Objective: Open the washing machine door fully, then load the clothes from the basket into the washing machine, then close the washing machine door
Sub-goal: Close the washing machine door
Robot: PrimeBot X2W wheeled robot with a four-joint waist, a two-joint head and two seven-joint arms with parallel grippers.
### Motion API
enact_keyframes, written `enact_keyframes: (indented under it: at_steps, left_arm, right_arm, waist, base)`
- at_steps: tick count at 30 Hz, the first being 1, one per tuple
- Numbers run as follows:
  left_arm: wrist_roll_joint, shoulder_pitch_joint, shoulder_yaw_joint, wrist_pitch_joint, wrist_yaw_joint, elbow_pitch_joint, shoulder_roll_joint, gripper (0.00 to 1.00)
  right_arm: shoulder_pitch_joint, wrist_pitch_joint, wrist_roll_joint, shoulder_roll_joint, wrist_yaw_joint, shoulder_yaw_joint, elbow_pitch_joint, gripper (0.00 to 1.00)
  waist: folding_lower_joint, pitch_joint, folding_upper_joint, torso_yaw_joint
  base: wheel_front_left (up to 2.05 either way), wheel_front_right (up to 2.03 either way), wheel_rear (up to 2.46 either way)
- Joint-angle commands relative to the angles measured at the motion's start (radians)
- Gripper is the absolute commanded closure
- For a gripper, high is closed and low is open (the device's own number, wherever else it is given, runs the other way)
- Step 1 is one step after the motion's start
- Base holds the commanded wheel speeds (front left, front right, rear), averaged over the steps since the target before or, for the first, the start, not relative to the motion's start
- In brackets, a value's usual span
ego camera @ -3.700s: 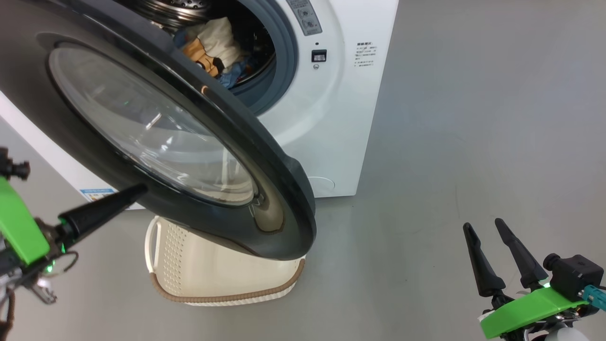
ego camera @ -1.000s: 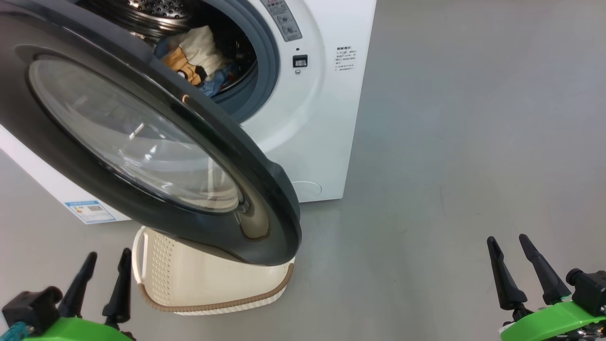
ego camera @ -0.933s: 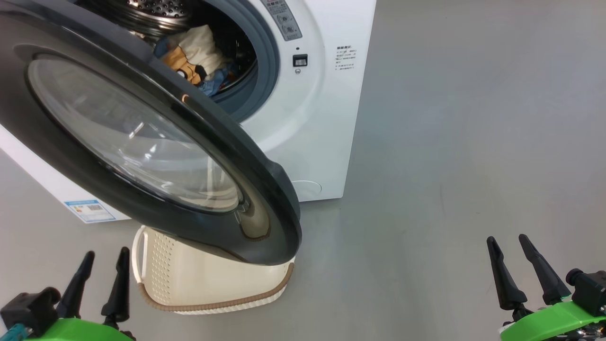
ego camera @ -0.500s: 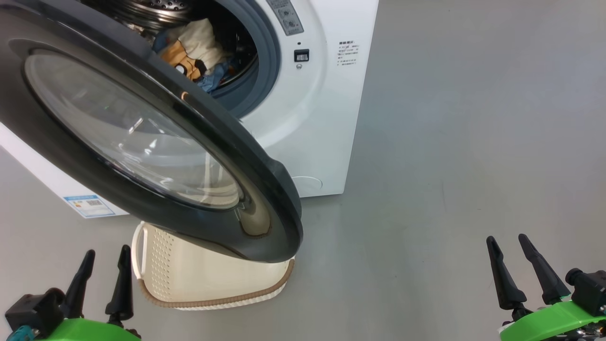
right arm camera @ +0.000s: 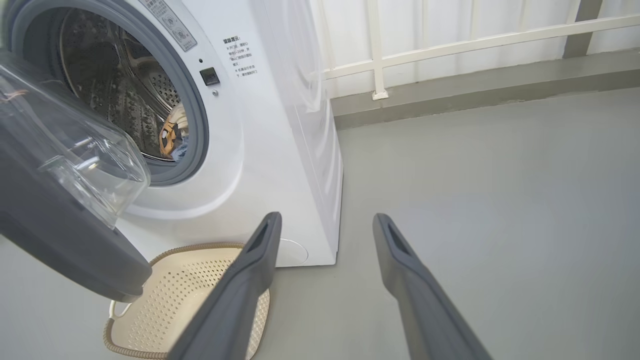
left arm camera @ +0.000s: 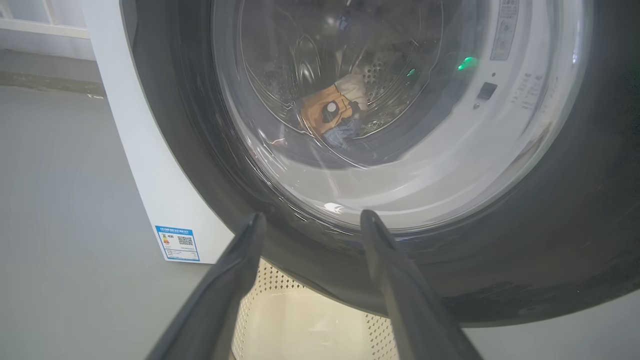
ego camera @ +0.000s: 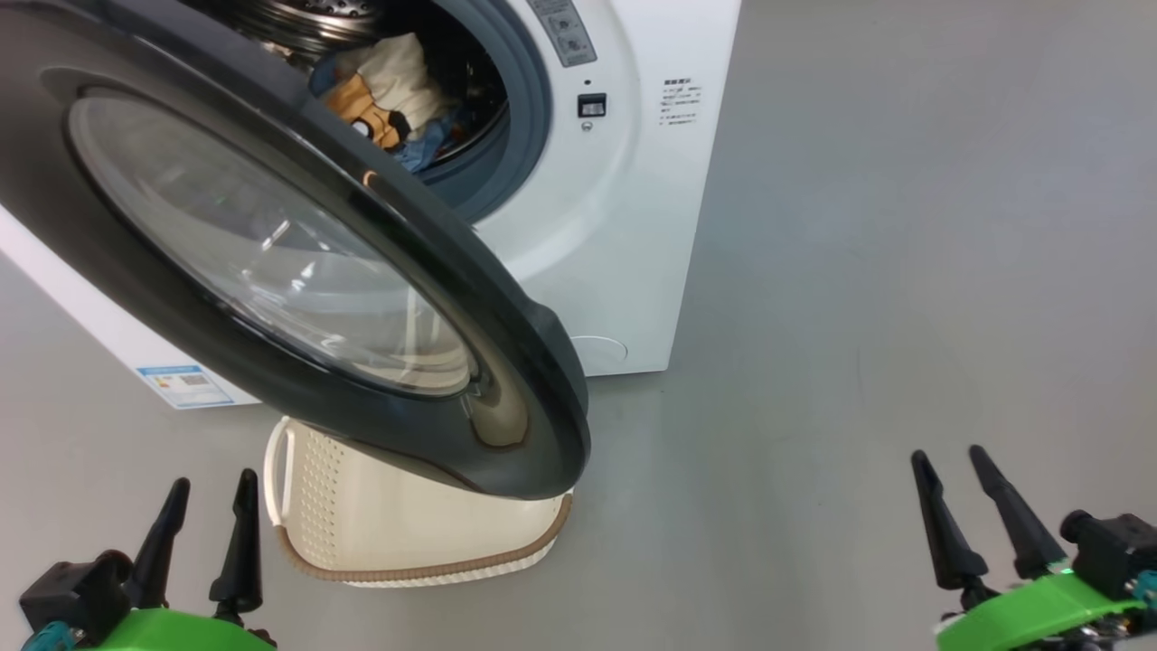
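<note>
- at lower left, the left claw (ego camera: 213,479) hangs released, fingers spread, gripping nothing, just beside the basket (ego camera: 407,533).
- the door (ego camera: 520,362) stands swung out from the washer (ego camera: 624,226), its black rim hanging over the basket on the floor (ego camera: 859,271).
- behind the door, the clothes (ego camera: 389,86) lie inside the drum (ego camera: 334,18).
- at lower right, the right claw (ego camera: 947,452) is released too, gripping nothing, over the floor and well apart from the washer.
</note>
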Motion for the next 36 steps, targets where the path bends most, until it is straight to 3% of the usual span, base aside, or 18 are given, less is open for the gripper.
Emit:
enact_keyframes:
  at_steps: [1, 15, 25, 30, 36]
  left_arm:
    - [0.011, -0.012, 0.034, -0.006, -0.002, -0.024, 0.013, 0.00]
    - [0.024, -0.001, 0.060, -0.006, -0.002, -0.037, -0.021, 0.00]
    - [0.028, 0.010, 0.060, -0.006, -0.002, -0.055, -0.037, 0.00]
    - [0.030, 0.016, 0.060, -0.006, -0.002, -0.056, -0.043, 0.00]
    - [0.030, 0.017, 0.055, -0.006, -0.002, -0.055, -0.048, 0.00]
  right_arm:
    - [-0.041, -0.005, 0.004, -0.013, 0.002, 0.033, -0.029, 1.00]
    - [-0.212, -0.005, -0.006, 0.030, 0.002, 0.164, -0.183, 1.00]
    - [-0.269, -0.005, -0.023, 0.041, 0.002, 0.357, -0.359, 1.00]
    - [-0.273, -0.005, -0.013, 0.042, 0.002, 0.481, -0.366, 1.00]
    - [-0.260, -0.005, 0.018, 0.039, 0.002, 0.622, -0.290, 1.00]
  waist:
    - [-0.0001, -0.001, 0.0000, 0.008]
    - [-0.0001, -0.015, 0.0000, 0.057]
    - [-0.0001, -0.025, 0.0000, 0.085]
    - [-0.0001, -0.029, 0.0000, 0.094]
    - [-0.0001, -0.032, 0.0000, 0.107]
  base:
    - [0.00, 0.00, 0.00]
    - [0.00, 0.00, 0.00]
    - [0.00, 0.00, 0.00]
    - [0.00, 0.00, 0.00]
    - [0.00, 0.00, 0.00]
